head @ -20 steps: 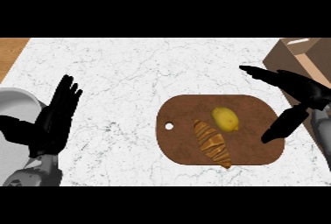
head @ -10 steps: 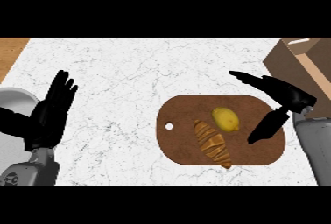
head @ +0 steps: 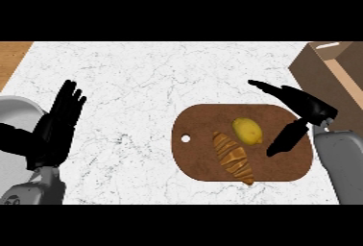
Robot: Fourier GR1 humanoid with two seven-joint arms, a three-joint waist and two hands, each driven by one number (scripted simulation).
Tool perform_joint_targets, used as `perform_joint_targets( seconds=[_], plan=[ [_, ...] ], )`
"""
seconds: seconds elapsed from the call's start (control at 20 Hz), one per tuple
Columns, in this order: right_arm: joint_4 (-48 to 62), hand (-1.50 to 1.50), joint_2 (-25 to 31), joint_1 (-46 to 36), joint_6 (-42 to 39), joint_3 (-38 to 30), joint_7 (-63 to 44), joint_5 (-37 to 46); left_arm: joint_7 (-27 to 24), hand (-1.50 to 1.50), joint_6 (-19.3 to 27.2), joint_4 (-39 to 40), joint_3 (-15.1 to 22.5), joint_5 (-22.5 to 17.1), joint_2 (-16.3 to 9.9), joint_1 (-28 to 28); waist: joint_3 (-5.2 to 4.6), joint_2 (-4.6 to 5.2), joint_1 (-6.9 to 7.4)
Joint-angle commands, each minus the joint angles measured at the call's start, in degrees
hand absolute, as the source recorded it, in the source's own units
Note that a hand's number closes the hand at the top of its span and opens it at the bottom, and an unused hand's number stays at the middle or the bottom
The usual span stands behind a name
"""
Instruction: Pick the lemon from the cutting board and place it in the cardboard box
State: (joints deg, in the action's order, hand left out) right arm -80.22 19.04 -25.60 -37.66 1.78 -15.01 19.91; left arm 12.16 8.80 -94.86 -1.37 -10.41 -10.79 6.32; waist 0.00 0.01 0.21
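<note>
On the cutting board (head: pixel 205 166) the lemon (head: pixel 247 130) sat just left of the right hand (head: pixel 301 115), fingers spread, holding nothing; left hand (head: pixel 55 127) rested open, far off.

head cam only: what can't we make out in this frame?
- Cardboard box: cut off by the head view's right edge; its inside barely shows.
- Cutting board: its right part is hidden under the open right hand.
- Left hand: rests open at the left.
</note>
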Motion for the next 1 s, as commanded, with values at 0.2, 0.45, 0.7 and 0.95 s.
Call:
perform_joint_targets(
  seconds=[0.2,0.45,0.7,0.95],
  plan=[
    [9.8,-1.5,-2.6,-2.6,4.2,0.4,6.2,6.7,-0.1,0.0,-1.9,-0.2,-1.2,0.7,0.7,0.0,0.01,0.06,0.19],
    [2.0,-1.5,-4.0,1.0,-1.0,1.1,2.4,4.9,-0.1,0.0,0.7,0.5,0.8,4.2,4.0,0.5,0.0,-0.04,-0.15],
    [6.3,-1.5,-2.8,2.6,1.4,0.3,8.4,8.5,1.6,0.0,-2.3,-3.9,-0.3,2.6,3.0,-3.3,0.0,-0.02,-0.03],
    [6.0,-1.5,-3.1,2.5,-0.1,0.3,8.0,9.5,1.2,0.0,-0.4,-0.4,-1.0,4.8,4.1,1.4,0.0,-0.01,-0.15]
  ],
)
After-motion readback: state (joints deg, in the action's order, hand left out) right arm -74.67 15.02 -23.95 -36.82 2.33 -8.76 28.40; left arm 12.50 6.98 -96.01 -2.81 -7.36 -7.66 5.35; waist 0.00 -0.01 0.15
